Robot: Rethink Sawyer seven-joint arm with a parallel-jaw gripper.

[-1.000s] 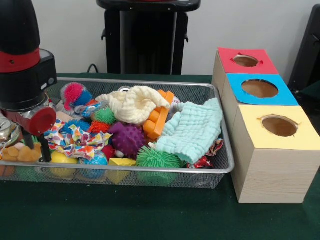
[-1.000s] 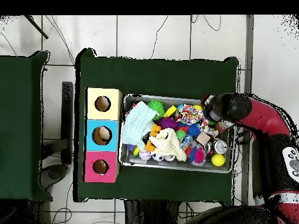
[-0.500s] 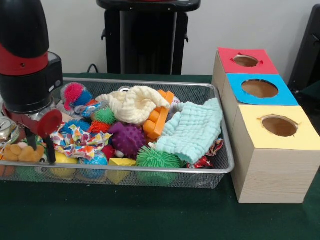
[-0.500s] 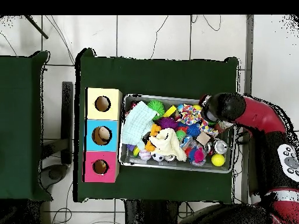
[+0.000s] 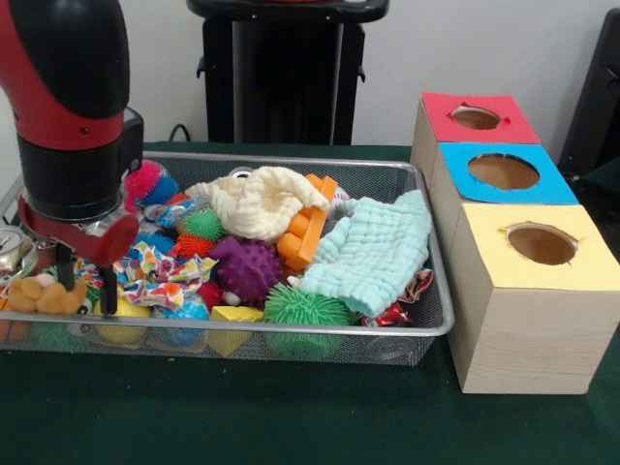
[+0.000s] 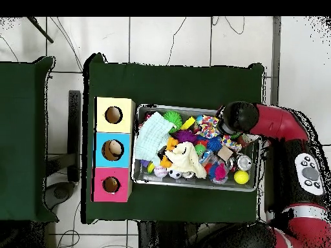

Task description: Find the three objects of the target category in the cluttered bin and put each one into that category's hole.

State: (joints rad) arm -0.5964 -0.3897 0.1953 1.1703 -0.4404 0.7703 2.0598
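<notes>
The silver wire-mesh bin (image 5: 291, 331) lies on the green table, full of toys; it also shows in the overhead view (image 6: 194, 188). My gripper (image 5: 85, 288) hangs at the bin's left front corner, open, its two dark fingers (image 5: 107, 291) pointing down. An orange-tan plush animal (image 5: 37, 294) lies in the bin just left of the gripper, its right end between the fingers. In the overhead view the arm's black wrist (image 6: 236, 118) covers the gripper and that corner. I cannot make out the tiger or the pale yellow plush.
Three wooden boxes stand right of the bin, with holes in red (image 5: 476, 117), blue (image 5: 504, 171) and yellow (image 5: 541, 244) tops. The bin holds a mint cloth (image 5: 373, 254), a cream cloth (image 5: 257, 201), a patterned cloth (image 5: 150, 273), and purple (image 5: 247, 267) and green (image 5: 305, 308) spiky balls.
My gripper has moved to the right in the front view, along the bin's left front corner. The orange-tan plush has stayed in place.
</notes>
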